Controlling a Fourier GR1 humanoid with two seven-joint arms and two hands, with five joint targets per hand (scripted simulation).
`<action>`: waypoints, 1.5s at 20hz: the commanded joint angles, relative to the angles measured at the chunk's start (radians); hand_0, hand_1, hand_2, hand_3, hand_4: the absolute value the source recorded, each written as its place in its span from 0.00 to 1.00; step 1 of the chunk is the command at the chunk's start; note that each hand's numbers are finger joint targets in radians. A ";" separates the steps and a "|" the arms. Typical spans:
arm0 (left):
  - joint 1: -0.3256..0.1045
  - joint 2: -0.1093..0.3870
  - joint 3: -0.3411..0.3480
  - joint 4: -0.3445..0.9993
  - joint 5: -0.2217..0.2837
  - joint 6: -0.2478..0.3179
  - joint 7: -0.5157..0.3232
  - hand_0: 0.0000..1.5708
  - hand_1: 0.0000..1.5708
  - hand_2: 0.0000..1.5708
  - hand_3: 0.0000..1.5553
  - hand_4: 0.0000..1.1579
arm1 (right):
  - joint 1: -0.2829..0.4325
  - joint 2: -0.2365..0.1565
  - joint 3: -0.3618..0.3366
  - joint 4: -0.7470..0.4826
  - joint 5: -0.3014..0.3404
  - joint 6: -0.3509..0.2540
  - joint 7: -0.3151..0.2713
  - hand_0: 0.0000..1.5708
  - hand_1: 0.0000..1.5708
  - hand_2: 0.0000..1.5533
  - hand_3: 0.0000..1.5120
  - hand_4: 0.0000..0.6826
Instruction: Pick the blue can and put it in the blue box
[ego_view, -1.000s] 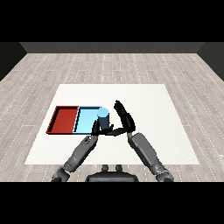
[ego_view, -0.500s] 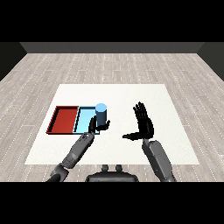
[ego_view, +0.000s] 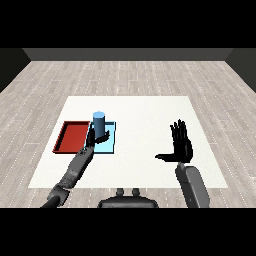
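A smooth, matte blue cylindrical can stands upright over the shallow light blue rectangular tray, left of centre, the black left hand curled round it. Since 0.5 s ago, can and hand have moved further left over the tray, while the right hand, fingers spread, has drawn right across the flat white tabletop. The flat red rectangular tray adjoins on the left.

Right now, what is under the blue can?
The light blue cylindrical can stands upright over the light blue tray, with the left robot hand curled round its lower part. That hand hides the can's base, so contact with the tray cannot be confirmed.
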 joint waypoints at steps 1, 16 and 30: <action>-0.034 0.102 0.076 0.127 0.020 -0.062 0.049 1.00 1.00 1.00 0.97 0.93 | 0.027 0.001 -0.010 -0.037 0.013 -0.026 0.022 0.00 0.00 0.00 0.00 0.00; -0.317 0.023 0.072 0.678 -0.125 0.024 0.238 1.00 1.00 0.93 0.76 0.81 | -0.069 0.050 -0.077 0.212 0.005 0.024 -0.040 0.00 0.00 0.00 0.00 0.00; -0.271 -0.007 0.049 0.773 -0.181 -0.068 0.276 0.00 0.00 0.00 0.00 0.51 | -0.068 0.068 -0.081 0.213 0.012 0.040 -0.046 0.00 0.00 0.00 0.00 0.00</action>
